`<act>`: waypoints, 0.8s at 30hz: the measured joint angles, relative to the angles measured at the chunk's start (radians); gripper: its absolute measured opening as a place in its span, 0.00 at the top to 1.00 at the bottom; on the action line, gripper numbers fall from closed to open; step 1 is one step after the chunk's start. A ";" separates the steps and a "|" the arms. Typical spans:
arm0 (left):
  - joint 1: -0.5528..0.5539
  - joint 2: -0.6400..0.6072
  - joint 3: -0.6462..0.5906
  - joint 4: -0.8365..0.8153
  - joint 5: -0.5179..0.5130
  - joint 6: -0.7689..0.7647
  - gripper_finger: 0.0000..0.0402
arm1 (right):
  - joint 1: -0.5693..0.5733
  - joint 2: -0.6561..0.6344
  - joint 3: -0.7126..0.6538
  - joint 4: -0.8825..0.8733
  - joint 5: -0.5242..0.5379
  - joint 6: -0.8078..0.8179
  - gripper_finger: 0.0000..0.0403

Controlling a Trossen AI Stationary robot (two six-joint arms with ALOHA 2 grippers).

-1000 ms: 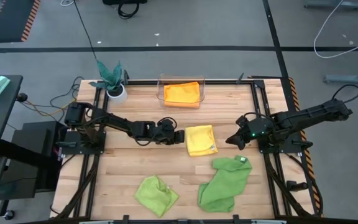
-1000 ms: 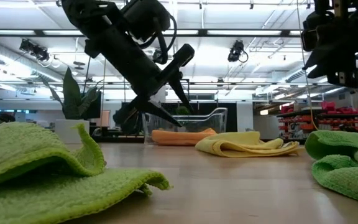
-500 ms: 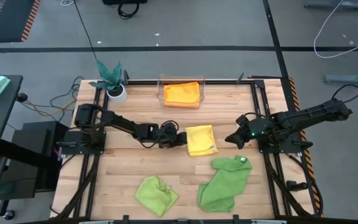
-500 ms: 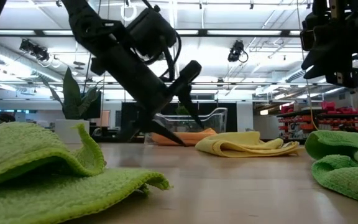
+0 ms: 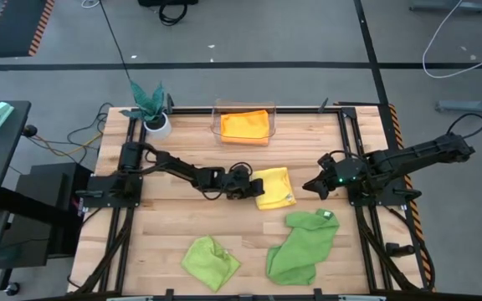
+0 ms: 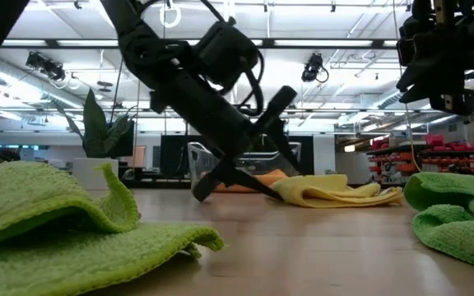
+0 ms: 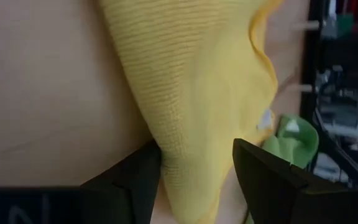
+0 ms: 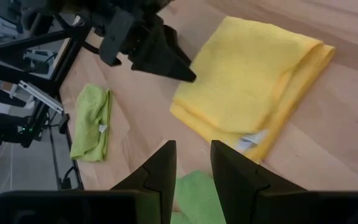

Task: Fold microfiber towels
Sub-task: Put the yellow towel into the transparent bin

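A folded yellow towel lies flat on the middle of the table. My left gripper is low at its left edge and open, with the edge in the gap between its fingers. My right gripper hangs open and holds nothing, above the table just right of the yellow towel. An orange towel lies in a clear bin at the far edge. A lime green towel and a larger mid-green towel lie crumpled near the front edge. My left gripper comes slanting down from the table's left side. Its open fingers stand one above the other at the yellow towel's left edge. The lower finger lies along the tabletop against that edge. The towel rests flat on the table.
A clear bin stands at the far middle and a potted plant at the far left corner. Black rails run along the table's left and right sides. Bare wood lies between the yellow towel and the two green ones.
My left gripper has gone toward the table's right edge and down, from beside the yellow towel to its left edge, with the lower finger now at table level. My right gripper has kept still.
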 joint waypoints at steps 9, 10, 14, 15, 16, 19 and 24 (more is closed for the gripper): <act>0.038 0.015 0.017 0.002 0.001 0.010 0.48 | 0.005 0.000 0.000 0.004 -0.001 0.015 0.73; 0.041 0.016 0.017 0.003 0.001 0.013 0.49 | 0.005 0.000 0.000 0.003 -0.001 0.015 0.73; 0.041 0.016 0.017 -0.005 -0.018 0.011 0.53 | 0.005 0.000 0.000 0.003 -0.001 0.012 0.73; 0.041 0.016 0.017 -0.005 -0.025 0.012 0.54 | 0.005 0.000 0.000 0.003 -0.001 0.010 0.73; 0.041 0.016 0.017 -0.006 -0.030 0.013 0.55 | 0.005 0.000 0.000 0.003 -0.001 0.006 0.73; 0.042 0.016 0.018 -0.007 -0.031 0.015 0.57 | 0.005 0.000 0.000 0.003 -0.001 0.003 0.73; 0.044 0.026 0.020 -0.003 -0.030 0.019 0.59 | 0.005 0.000 0.000 0.003 0.001 0.001 0.73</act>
